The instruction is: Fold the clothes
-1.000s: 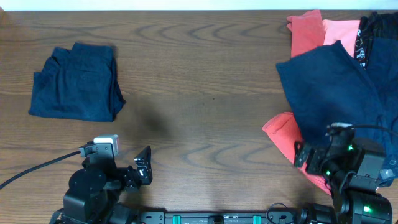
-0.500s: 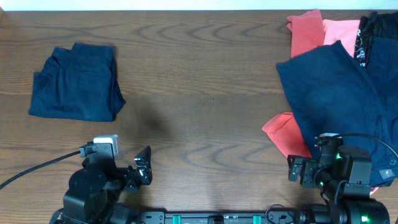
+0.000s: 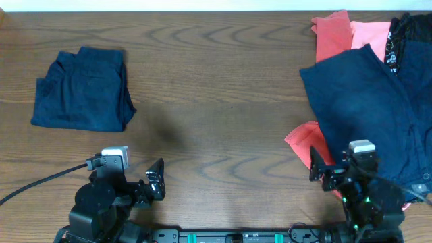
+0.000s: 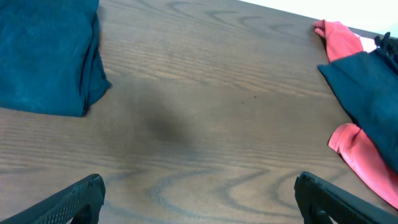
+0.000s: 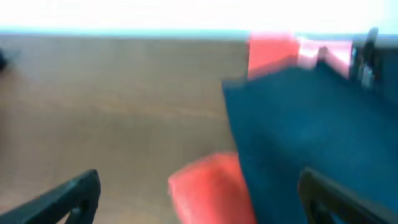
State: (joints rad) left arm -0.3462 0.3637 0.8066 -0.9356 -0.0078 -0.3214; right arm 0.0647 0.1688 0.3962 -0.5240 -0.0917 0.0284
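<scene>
A folded dark navy garment point(image 3: 81, 91) lies at the far left and shows in the left wrist view point(image 4: 46, 53). At the right lies a heap: a large dark navy garment point(image 3: 368, 101) over coral-red garments point(image 3: 334, 34), one coral-red corner point(image 3: 305, 145) sticking out at its near left, and a black one with white print point(image 3: 403, 34) at the far right. My left gripper point(image 3: 156, 181) is open and empty over bare wood point(image 4: 199, 199). My right gripper point(image 3: 322, 170) is open and empty, just in front of the coral-red corner point(image 5: 208, 190) and navy cloth point(image 5: 311, 118).
The wooden table point(image 3: 216, 101) has its far edge along the top of the overhead view. A black cable point(image 3: 40, 182) runs from the left arm to the left edge. The right wrist view is blurred.
My right arm has risen a little and turned at the near edge of the heap, and its gripper now points at the coral-red corner. The left arm and the clothes have not moved.
</scene>
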